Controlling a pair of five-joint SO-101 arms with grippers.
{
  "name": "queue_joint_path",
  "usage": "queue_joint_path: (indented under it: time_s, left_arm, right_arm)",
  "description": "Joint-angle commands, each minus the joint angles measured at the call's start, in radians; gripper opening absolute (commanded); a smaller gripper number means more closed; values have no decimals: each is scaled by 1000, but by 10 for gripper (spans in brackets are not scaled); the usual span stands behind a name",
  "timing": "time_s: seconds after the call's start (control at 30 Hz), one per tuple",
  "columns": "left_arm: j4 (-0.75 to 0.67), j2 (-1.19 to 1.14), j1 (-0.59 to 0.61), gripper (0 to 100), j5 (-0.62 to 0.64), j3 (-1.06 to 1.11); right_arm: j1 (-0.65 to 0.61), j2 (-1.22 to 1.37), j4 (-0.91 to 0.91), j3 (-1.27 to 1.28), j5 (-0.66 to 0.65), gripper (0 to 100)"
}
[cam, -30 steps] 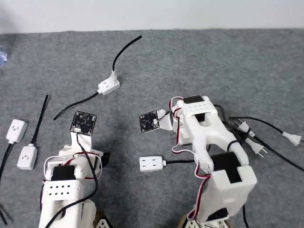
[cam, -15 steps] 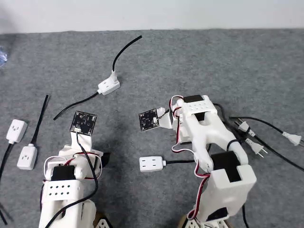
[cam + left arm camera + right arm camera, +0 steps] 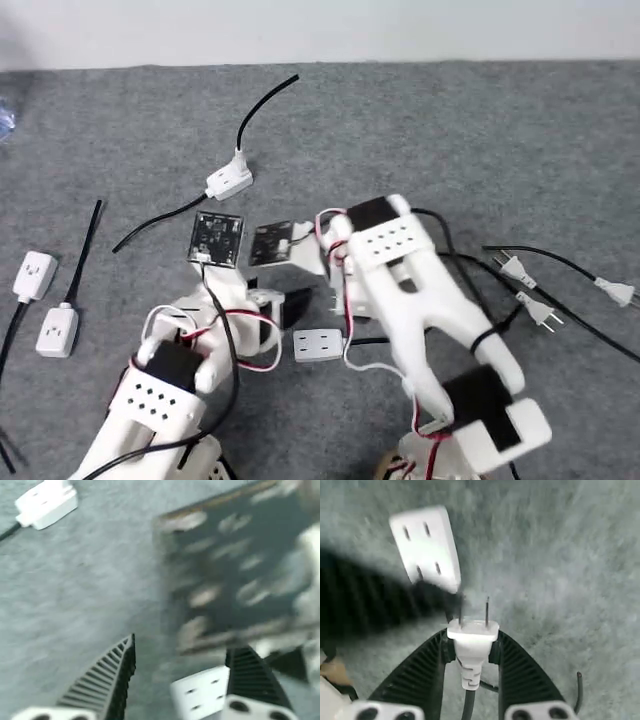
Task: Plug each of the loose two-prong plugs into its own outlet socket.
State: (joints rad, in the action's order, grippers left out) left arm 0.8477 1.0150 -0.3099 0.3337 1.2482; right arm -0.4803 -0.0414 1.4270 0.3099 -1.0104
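Sockets first, from the high view. The middle socket (image 3: 320, 345) lies flat on the grey carpet (image 3: 420, 140) with its slots up. Its long axis runs side to side between the left arm (image 3: 160, 385) and the right arm (image 3: 430, 300), and its black cord (image 3: 375, 341) heads off under the right arm. A far socket (image 3: 228, 181) sits farther from the arm bases than the middle socket. A spare socket (image 3: 33, 275) and a second spare socket (image 3: 57, 330) lie close together, well off to the left of it. Beyond the right arm, well to the right of the middle socket, there's a loose plug (image 3: 510, 265), another loose plug (image 3: 541, 312) and a third loose plug (image 3: 615, 292).

Left wrist view: the left gripper (image 3: 185, 647) is partly open with nothing in it. The middle socket (image 3: 200, 695) sits between its fingers, closer to one of them. A blurry dark camera board (image 3: 235, 565) hangs past the middle socket, and the far socket (image 3: 47, 502) is way beyond.

Right wrist view: the right gripper (image 3: 472, 635) is clenched on the white plug (image 3: 471, 652). The plug's long axis runs crosswise to the fingers, with both prongs aimed past the middle socket (image 3: 425, 545). The tips are up above the carpet, off to the side of the socket, not in any slot. Its two pairs of slots face the camera.
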Motion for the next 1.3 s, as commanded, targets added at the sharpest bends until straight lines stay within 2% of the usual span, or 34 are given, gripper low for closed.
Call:
queue_joint_path:
  time_s: [0.0, 0.17, 0.3, 0.6, 0.7, 0.83, 1.27]
  left_arm:
    - [-120, 15, -32, 276, 86, 2]
    - [-239, 15, 26, 276, 43, 122]
    - [-264, 15, 69, 276, -11, 147]
    - [-261, 15, 78, 276, -11, 133]
    - [-227, 15, 78, 276, -6, 94]
    - [-175, 15, 72, 276, 75, 38]
    - [-163, 15, 72, 276, 84, 15]
  right_arm:
    - [-65, -70, 21, -11, 63, 9]
    - [-91, -122, 21, -15, 95, 9]
    - [-94, -179, 24, -15, 97, 9]
    - [-122, -219, 64, -18, 97, 9]
    - [-97, -217, 35, -20, 94, 9]
    - [-65, -217, -5, -20, 87, 9]
    - [-59, -127, -73, -52, 97, 9]
